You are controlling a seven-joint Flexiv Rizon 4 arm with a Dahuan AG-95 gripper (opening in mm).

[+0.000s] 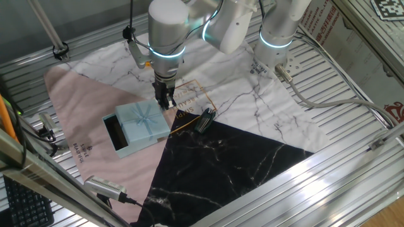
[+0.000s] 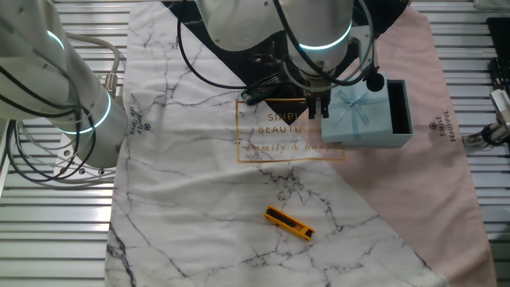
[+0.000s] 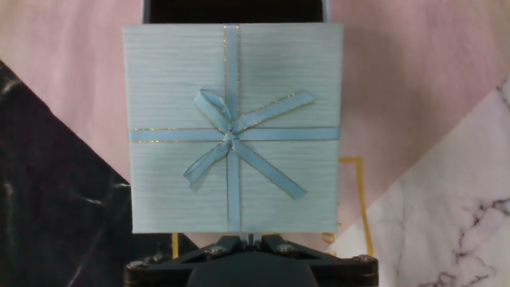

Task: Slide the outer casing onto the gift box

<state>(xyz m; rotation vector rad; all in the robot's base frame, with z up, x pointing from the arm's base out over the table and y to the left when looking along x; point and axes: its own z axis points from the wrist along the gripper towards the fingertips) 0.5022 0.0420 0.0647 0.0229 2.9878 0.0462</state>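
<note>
The outer casing, a pale blue lid with a ribbon bow, rests on top of the gift box, shifted to one side, and covers most of it. The gift box sticks out under the lid's far side, showing a strip of its black inside. Both show in the other fixed view: casing, gift box. In the hand view the casing fills the middle and the gift box's black strip is at the top. My gripper is shut, its tips together at the casing's near edge, holding nothing.
A black comb-like object lies right of the gripper. An orange tool lies on the marble cloth. Pink cloth and black cloth surround the box. A handheld device lies at the front edge. A second arm stands aside.
</note>
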